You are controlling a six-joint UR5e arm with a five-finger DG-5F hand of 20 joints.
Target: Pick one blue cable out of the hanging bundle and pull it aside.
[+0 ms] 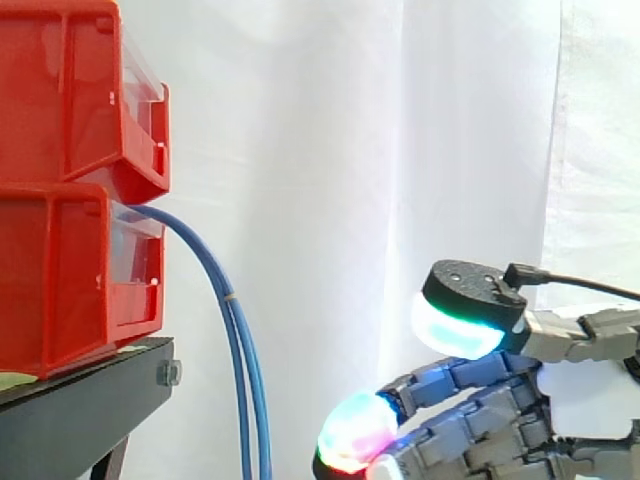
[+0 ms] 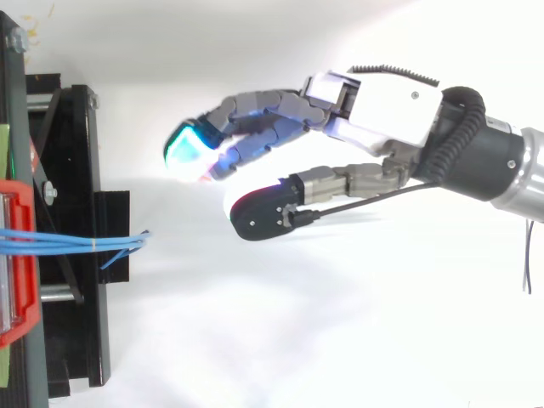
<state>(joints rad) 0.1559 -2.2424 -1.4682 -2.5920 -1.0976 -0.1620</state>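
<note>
White curtain (image 1: 400, 150) backs red bins (image 1: 60, 270), their blue cables (image 1: 230, 300) hanging (hand (image 2: 382, 106) well apart).

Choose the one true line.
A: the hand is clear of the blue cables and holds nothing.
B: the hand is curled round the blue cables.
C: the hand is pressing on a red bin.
A: the hand is well apart from the blue cables, and nothing lies between its relaxed fingers and thumb.

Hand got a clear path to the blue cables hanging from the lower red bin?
Probably yes. The hand is open and apart from the blue cables, with a bare gap between them in both views; nothing blocks it.
</note>
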